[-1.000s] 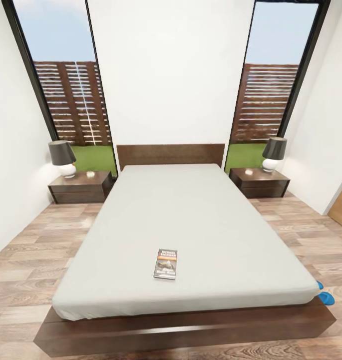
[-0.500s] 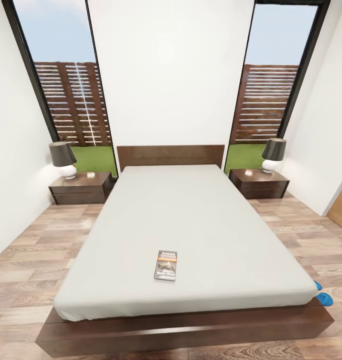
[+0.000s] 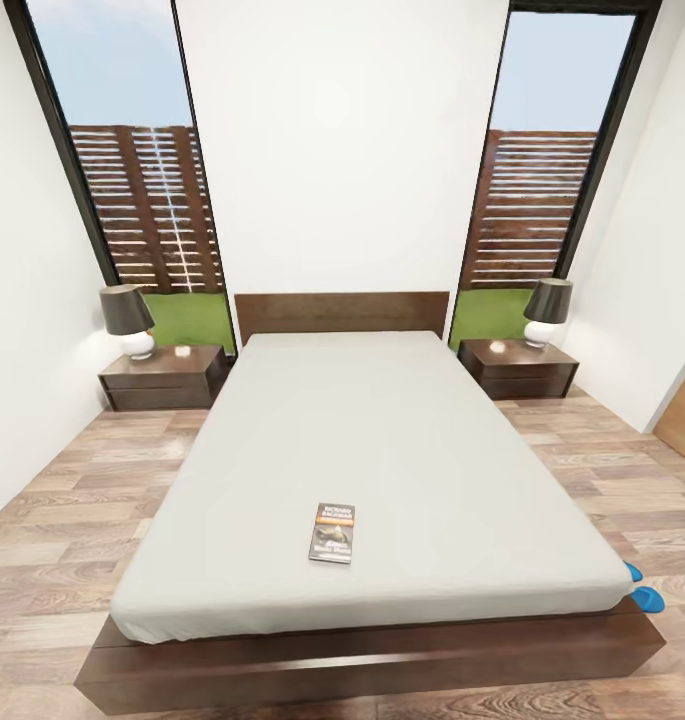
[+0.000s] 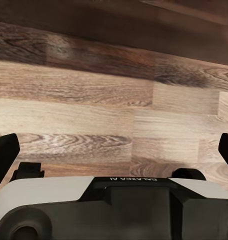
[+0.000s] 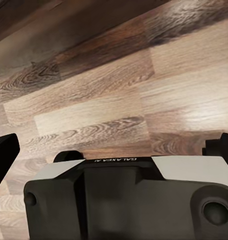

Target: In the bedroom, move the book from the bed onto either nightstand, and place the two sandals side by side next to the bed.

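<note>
In the head view the book (image 3: 332,532), a thin dark paperback with an orange band, lies flat on the pale mattress of the bed (image 3: 382,430), close to the foot end. One nightstand (image 3: 162,377) stands left of the headboard and the other nightstand (image 3: 517,368) right of it. Two blue sandals (image 3: 647,599) peek out on the floor at the bed's front right corner, partly hidden by the mattress. My left gripper (image 4: 114,150) and right gripper (image 5: 114,150) hang open over bare plank floor, holding nothing.
Each nightstand carries a lamp with a dark shade (image 3: 127,318) (image 3: 547,310) and a small pale object. Strips of wood floor (image 3: 72,520) run along both sides of the bed. Tall windows flank the headboard. A wooden door edge (image 3: 684,412) shows at far right.
The whole head picture has shifted slightly, so the camera moved a little. The book, sandals and nightstands have kept their places.
</note>
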Available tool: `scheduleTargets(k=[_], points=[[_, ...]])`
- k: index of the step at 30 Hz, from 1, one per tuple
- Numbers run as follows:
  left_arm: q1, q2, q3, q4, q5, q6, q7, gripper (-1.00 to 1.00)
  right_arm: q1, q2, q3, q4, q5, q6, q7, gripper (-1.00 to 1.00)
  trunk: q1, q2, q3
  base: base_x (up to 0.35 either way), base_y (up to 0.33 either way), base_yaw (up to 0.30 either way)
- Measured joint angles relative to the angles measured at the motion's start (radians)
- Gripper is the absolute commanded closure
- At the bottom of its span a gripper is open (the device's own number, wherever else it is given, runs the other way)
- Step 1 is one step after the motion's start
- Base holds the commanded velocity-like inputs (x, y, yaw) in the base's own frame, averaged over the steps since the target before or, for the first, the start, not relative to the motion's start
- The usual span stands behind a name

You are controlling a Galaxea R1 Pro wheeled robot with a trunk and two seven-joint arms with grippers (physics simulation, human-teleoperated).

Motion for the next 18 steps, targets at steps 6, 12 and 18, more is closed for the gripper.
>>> scheduleTargets(k=[6,12,18], points=[[0.0,0.0,0.0,0.0,0.0,0.0,0.0,-1.0,0.0,0.0,0.0,0.0,0.0,-0.004,0.0,-1.0,-0.023,0.042,0.019,0.0,0.0,0.0],[0.0,-0.001,0.0,0.0,0.0,0.0,0.0,-1.0,0.0,0.0,0.0,0.0,0.003,-0.004,-0.001,-1.0,-0.046,0.084,0.038,0.0,0.0,0.0],[0.0,-0.001,0.0,0.0,0.001,0.0,0.0,-1.0,0.0,0.0,0.0,0.0,0.005,-0.005,-0.001,-1.0,-0.05,0.091,0.041,0.0,0.0,0.0]])
